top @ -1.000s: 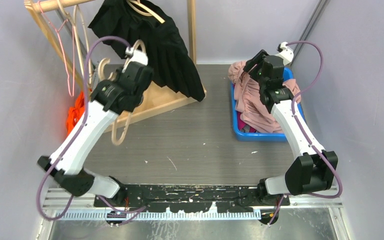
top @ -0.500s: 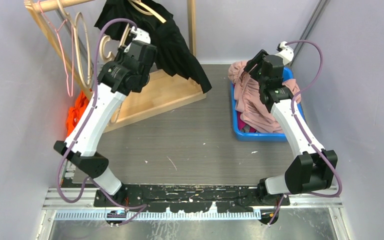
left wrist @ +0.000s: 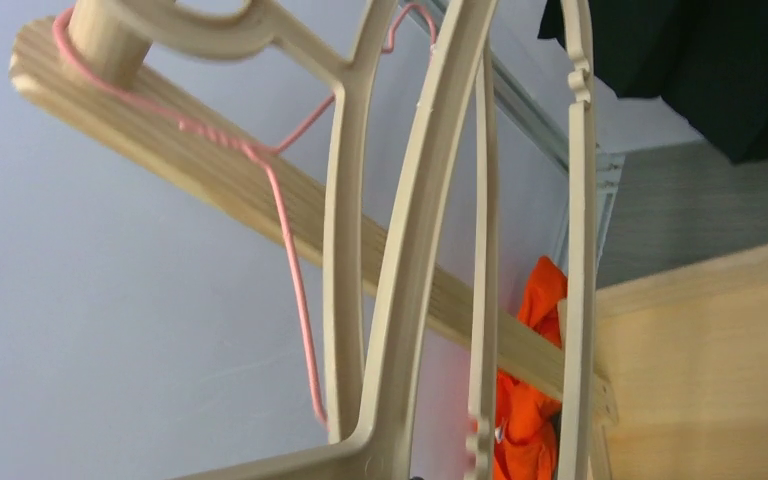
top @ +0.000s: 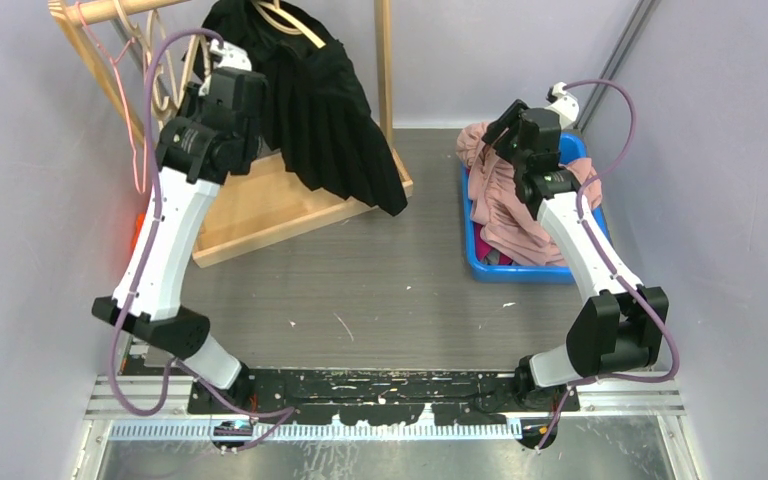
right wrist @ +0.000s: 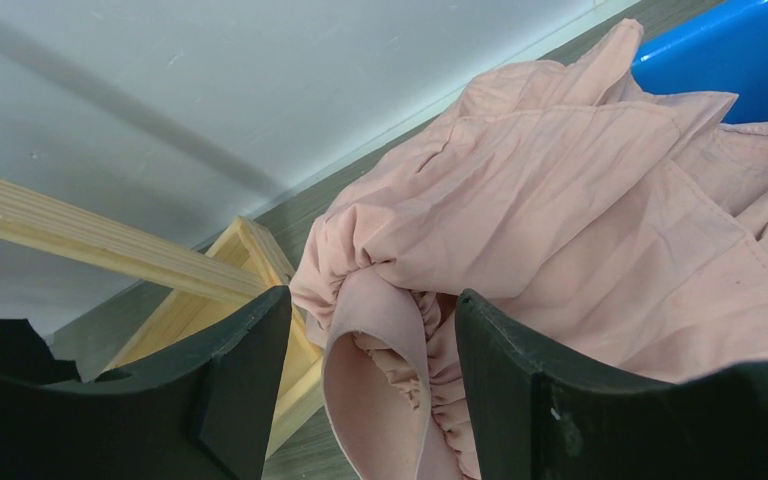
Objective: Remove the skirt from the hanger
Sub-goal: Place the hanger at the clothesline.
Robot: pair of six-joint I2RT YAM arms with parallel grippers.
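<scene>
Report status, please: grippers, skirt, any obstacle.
Right gripper open astride pink garment in blue bin. Left gripper up among beige hangers, grip unclear. Black skirt hangs on rack. No obstacle seen.

The place is a robotics lab test cell. Bare pale walls (top: 720, 200) box in a grey tabletop (top: 390, 290), with two robot arms (top: 165, 240) bolted to a metal rail (top: 620, 402). A small wooden rack (top: 270, 205) of hangers (left wrist: 410, 250) and a blue bin (top: 520, 270) stand as props.
</scene>
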